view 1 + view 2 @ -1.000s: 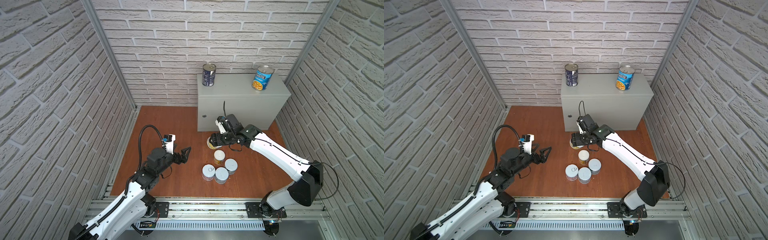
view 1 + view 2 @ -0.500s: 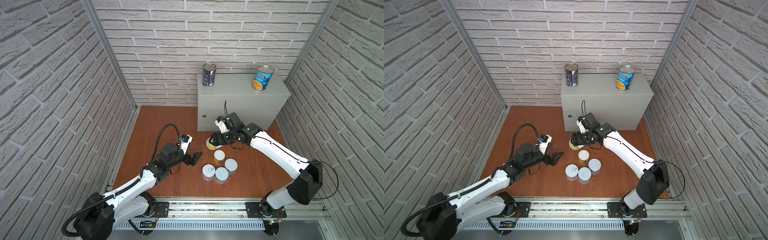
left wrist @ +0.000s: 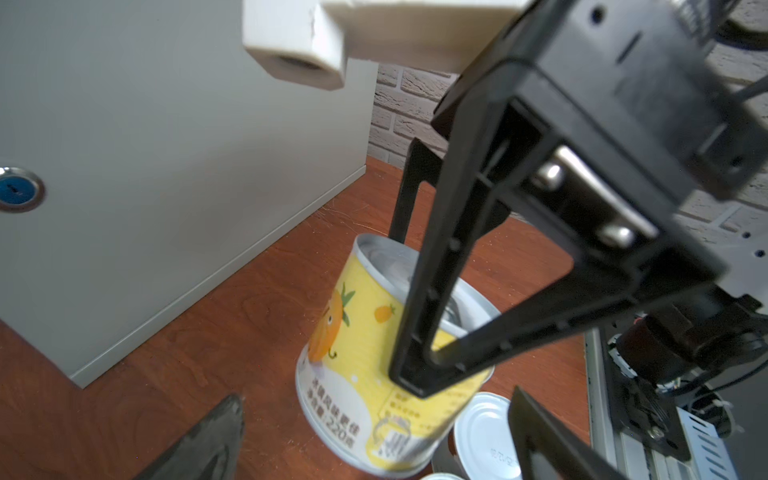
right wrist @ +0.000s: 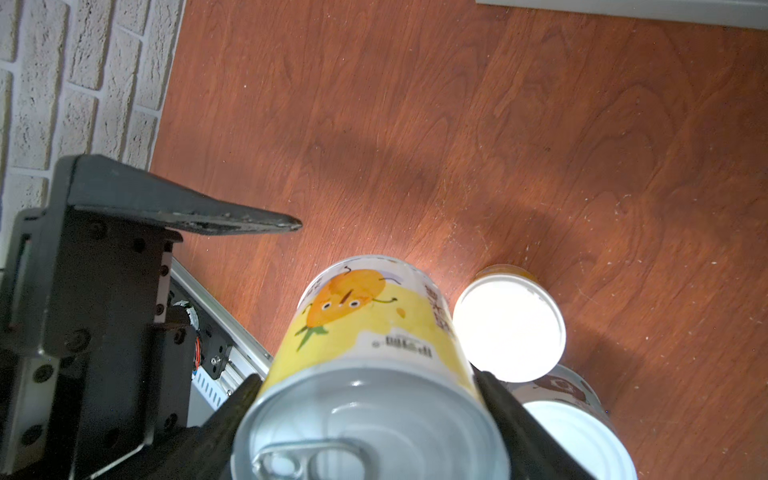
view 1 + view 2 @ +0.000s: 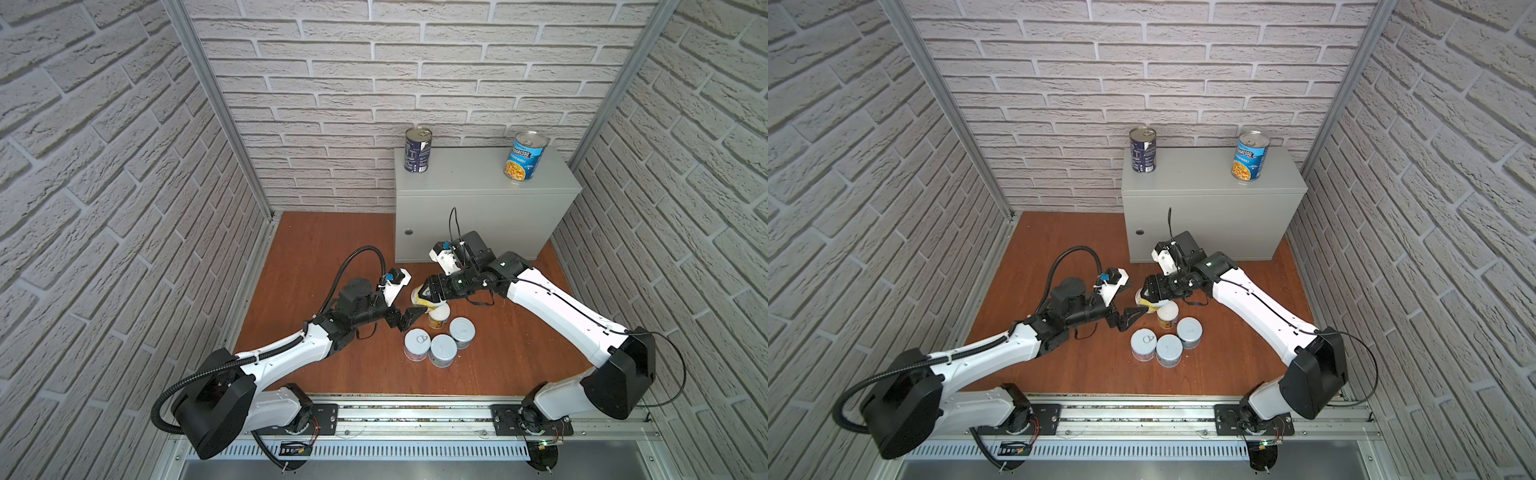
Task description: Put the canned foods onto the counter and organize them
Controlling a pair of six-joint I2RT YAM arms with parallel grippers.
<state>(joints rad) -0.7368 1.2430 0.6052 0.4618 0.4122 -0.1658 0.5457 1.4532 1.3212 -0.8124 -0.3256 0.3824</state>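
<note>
A: Right arm pose?
B: Stretched low and reaching across the middle, wrist bent down. The right gripper (image 5: 424, 292) is closed partway on the yellow can (image 4: 374, 332), with fingers on its sides near the rim. The can is tilted.
A: Left?
B: It reaches out flat. The left gripper (image 5: 405, 318) is spread wide and empty, its tips just beside that can.
A: Other cans?
B: The short cans (image 5: 443, 350) stand on the floor (image 5: 332, 249) just below the right gripper. The navy can (image 5: 418, 149) and the Progresso can (image 5: 525, 156) stand on the counter (image 5: 478, 216) behind it, well apart.
</note>
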